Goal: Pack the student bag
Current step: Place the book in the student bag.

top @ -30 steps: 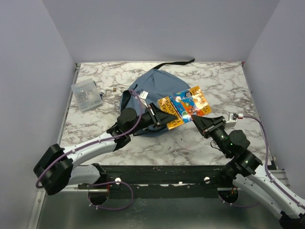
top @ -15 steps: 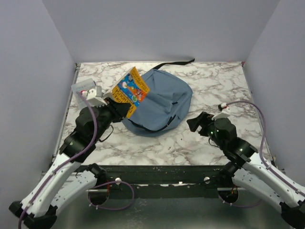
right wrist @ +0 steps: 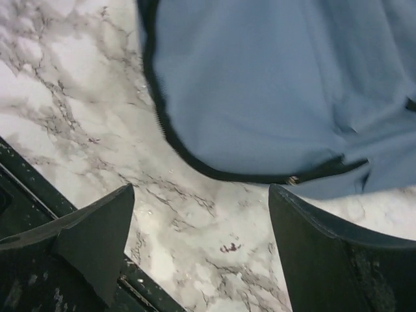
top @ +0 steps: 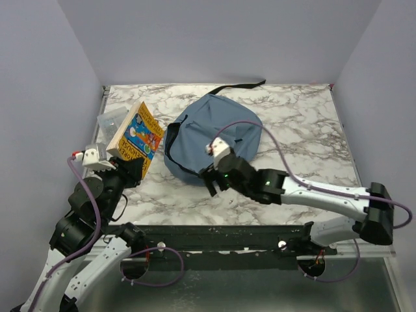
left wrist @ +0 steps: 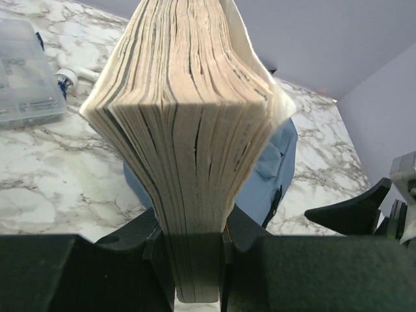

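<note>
The student bag (top: 214, 133) lies flat mid-table, a dusty-blue backpack with a black zipper; it also shows in the left wrist view (left wrist: 276, 166) and the right wrist view (right wrist: 273, 78). My left gripper (top: 132, 168) is shut on the lower edge of a thick paperback book (top: 138, 135) with a bright yellow and blue cover, holding it upright to the left of the bag. In the left wrist view its fanned page edges (left wrist: 188, 123) rise from between the jaws of the left gripper (left wrist: 194, 260). My right gripper (top: 210, 184) stands open over bare marble at the bag's near edge (right wrist: 201, 208), holding nothing.
A clear plastic box (top: 109, 120) sits at the back left, partly behind the book, and appears again in the left wrist view (left wrist: 26, 84) with a small white item (left wrist: 65, 78) beside it. A black strap (top: 240, 86) trails from the bag toward the back wall. The table's dark front rail (right wrist: 39, 195) lies just below the right gripper.
The left arm has carried the book from on top of the bag to the table's left side. The right gripper has opened and swung left to the bag's near edge.
</note>
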{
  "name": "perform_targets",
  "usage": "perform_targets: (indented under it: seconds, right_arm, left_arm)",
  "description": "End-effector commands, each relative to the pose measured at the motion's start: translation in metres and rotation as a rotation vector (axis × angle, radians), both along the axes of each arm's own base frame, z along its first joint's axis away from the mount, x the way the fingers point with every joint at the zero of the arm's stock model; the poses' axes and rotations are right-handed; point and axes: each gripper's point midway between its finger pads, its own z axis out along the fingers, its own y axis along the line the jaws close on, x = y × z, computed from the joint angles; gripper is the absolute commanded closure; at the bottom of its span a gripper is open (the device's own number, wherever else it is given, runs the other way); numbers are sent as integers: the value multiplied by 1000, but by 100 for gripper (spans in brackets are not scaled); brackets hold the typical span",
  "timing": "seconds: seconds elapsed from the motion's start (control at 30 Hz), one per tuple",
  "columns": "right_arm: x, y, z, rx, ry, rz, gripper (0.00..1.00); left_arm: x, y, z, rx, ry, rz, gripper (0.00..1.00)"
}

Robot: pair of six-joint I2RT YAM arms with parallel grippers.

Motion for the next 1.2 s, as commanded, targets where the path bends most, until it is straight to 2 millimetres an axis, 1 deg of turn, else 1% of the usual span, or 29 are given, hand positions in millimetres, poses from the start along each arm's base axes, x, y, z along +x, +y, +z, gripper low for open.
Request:
perform_targets:
  seconds: [0.0, 0.07, 0.13, 0.23, 0.33, 0.47, 0.5, 0.57, 0.63, 0.67, 0.7, 0.73, 0.77, 0.83, 0.87, 0.9, 0.93, 0.97, 1.0, 1.03, 1.1, 1.17]
  right_arm:
    - [3, 20, -9, -310, -176, -3, 12]
    - [6, 28, -20, -427, -228, -22, 12]
    - [14, 30, -29, -510, -263, -70, 13]
    - [28, 36, -36, -599, -311, -133, 18]
    - [40, 39, -33, -634, -381, -195, 24]
    - [49, 51, -35, -641, -439, -176, 28]
    - [51, 53, -36, -633, -440, -181, 31]
    - [58, 55, -41, -619, -425, -186, 44]
    - [65, 55, -46, -595, -403, -200, 60]
    - [69, 53, -48, -585, -393, -216, 71]
    - [73, 49, -49, -569, -378, -236, 86]
    - [76, 45, -49, -542, -351, -272, 99]
    - [77, 42, -46, -504, -322, -293, 99]
    - [76, 39, -40, -403, -261, -297, 99]
    - [76, 37, -34, -335, -225, -295, 99]
    - [74, 37, -30, -253, -169, -283, 99]
    - [75, 32, -20, -161, -121, -288, 99]
    - [73, 32, -15, -66, -59, -277, 99]
    - [74, 26, -2, 44, -20, -283, 99]
    - [72, 26, 6, 158, 31, -273, 99]
    - [57, 27, 26, 348, 92, -224, 99]
    - [45, 28, 43, 480, 127, -210, 100]
  left_arm:
    - [-5, 22, 8, 1, -45, 84, 100]
    - [-9, 25, 11, -3, -56, 88, 100]
    - [-11, 28, 12, -8, -66, 95, 100]
    - [-17, 31, 13, -15, -71, 92, 100]
    - [-20, 33, 9, -17, -62, 92, 100]
    - [-20, 32, 4, -26, -52, 95, 100]
    - [-19, 31, 3, -28, -47, 91, 100]
    - [-17, 27, 0, -38, -33, 82, 100]
    - [-16, 20, -5, -50, -13, 61, 100]
    - [-16, 17, -7, -57, -3, 46, 100]
    - [-16, 13, -11, -67, 8, 33, 100]
    - [-15, 9, -14, -77, 21, 20, 100]
    - [-15, 6, -17, -92, 33, 11, 100]
    - [-13, 0, -30, -123, 74, 7, 100]
    - [-11, -4, -38, -141, 102, 5, 100]
    - [-9, -10, -43, -163, 127, -4, 100]
    - [-6, -16, -51, -181, 155, -14, 100]
    - [-4, -22, -57, -196, 182, -25, 100]
    - [-1, -27, -64, -210, 211, -28, 100]
    - [1, -31, -70, -219, 236, -26, 100]
    - [4, -35, -76, -241, 267, -18, 100]
    - [5, -35, -74, -267, 271, -10, 100]
